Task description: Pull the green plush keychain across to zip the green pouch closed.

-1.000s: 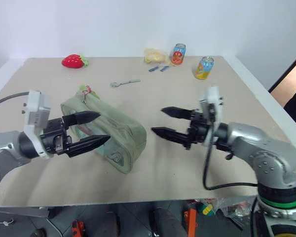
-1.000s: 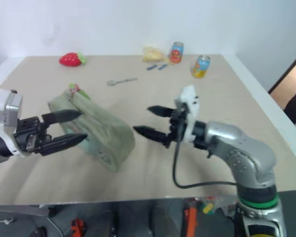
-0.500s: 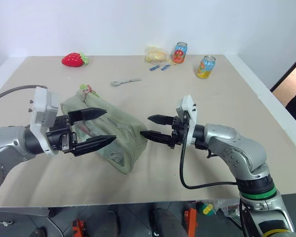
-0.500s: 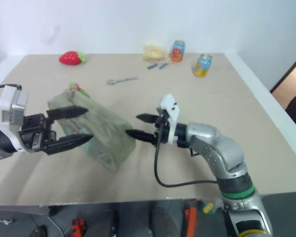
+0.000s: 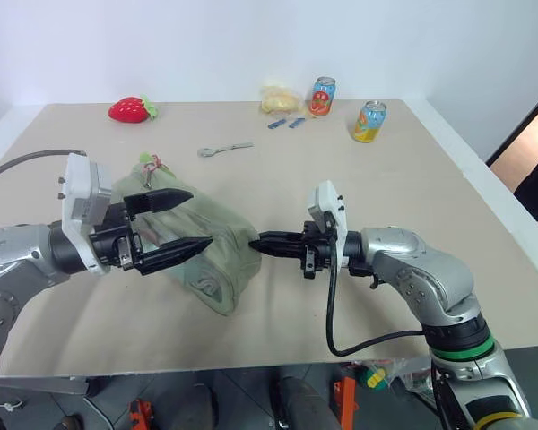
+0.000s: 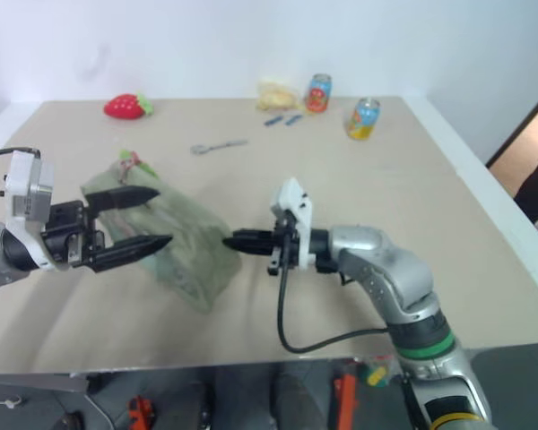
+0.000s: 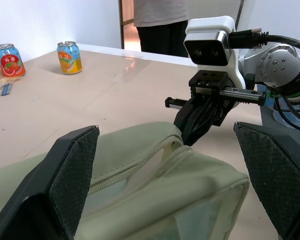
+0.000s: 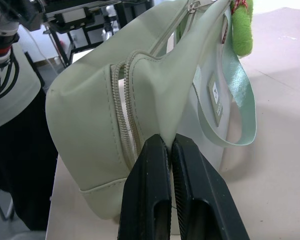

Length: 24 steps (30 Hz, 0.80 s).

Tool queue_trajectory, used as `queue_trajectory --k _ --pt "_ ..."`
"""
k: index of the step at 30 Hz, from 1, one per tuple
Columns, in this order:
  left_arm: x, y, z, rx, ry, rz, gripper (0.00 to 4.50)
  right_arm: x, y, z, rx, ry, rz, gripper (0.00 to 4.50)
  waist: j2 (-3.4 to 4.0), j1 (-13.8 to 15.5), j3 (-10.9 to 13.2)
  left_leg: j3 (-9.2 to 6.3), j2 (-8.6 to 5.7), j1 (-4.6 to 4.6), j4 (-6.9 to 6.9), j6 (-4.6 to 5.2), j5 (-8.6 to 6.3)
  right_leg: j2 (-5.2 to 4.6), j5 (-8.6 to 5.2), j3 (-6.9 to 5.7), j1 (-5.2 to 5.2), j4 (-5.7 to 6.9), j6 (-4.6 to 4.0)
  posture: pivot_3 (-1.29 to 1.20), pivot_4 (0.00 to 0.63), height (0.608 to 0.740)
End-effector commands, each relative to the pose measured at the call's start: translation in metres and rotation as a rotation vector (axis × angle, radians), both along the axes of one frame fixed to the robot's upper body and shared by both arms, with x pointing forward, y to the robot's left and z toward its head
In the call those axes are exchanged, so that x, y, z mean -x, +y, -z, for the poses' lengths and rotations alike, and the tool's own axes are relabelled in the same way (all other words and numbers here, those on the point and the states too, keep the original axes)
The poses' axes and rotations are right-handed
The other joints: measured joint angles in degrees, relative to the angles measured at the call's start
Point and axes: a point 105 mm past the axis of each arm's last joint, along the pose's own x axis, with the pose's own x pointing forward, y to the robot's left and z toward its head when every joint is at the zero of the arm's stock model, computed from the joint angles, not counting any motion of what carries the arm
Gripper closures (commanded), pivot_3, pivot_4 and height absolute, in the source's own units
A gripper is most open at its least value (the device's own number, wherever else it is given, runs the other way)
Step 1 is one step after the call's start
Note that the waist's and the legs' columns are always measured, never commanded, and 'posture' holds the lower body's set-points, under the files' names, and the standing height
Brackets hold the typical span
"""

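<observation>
The right hand [image 8: 169, 145] is pinched shut on the near end of the green pouch [image 5: 211, 242], gathering soft fabric beside the zipper. The left hand [image 5: 184, 224], spread wide, hangs over the pouch on the table [image 5: 386, 179]. The limp pouch needs that anchoring. The right wrist view shows the green plush keychain [image 8: 240, 27] dangling at the far end.

Green plush keychain [image 8: 241, 27] cut off at frame edge, cord unclear.
</observation>
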Motion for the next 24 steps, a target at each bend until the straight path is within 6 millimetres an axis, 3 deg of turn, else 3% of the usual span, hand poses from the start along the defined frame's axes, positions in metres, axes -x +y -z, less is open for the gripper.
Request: queue_trajectory --k 1,9,16,19,24 --pt "0.001 -0.003 -0.006 -0.001 -0.044 0.008 0.0 -0.007 -0.008 -0.019 -0.004 -0.08 -0.006 4.46 0.0 0.0 0.0 0.0 0.0 0.0 0.0 0.0 0.0 0.0 0.0 0.01 0.0 0.0 0.0 0.0 0.15 0.74" --pt "-0.001 -0.008 -0.004 0.007 -0.042 0.018 0.0 -0.047 -0.055 -0.044 0.071 -0.195 0.063 4.46 0.0 0.0 0.0 0.04 -0.01 0.0 0.04 0.0 0.0 0.0 0.04 0.03 0.0 0.0 -0.01 0.0 0.15 0.74" --pt "0.002 -0.016 0.0 0.02 -0.023 0.048 0.0 -0.087 -0.109 -0.049 0.234 -0.309 0.15 4.46 0.01 0.0 0.0 0.12 -0.04 0.0 0.04 0.0 0.0 -0.01 0.16 0.12 0.0 0.0 0.11 0.0 0.15 0.74" --pt "0.002 -0.018 0.002 0.02 -0.02 0.049 0.0 -0.097 -0.123 -0.048 0.272 -0.327 0.176 4.46 0.01 0.0 0.0 0.13 -0.03 0.04 0.05 0.0 0.0 0.01 0.2 0.12 0.0 0.0 0.14 0.0 0.15 0.74" --pt "0.001 -0.021 0.005 0.022 -0.014 0.044 0.0 -0.099 -0.123 -0.064 0.184 -0.326 0.196 2.89 0.03 -0.1 0.0 0.16 -0.02 0.05 0.02 0.0 0.0 0.02 0.25 0.18 -0.02 0.02 0.18 0.0 0.15 0.74"
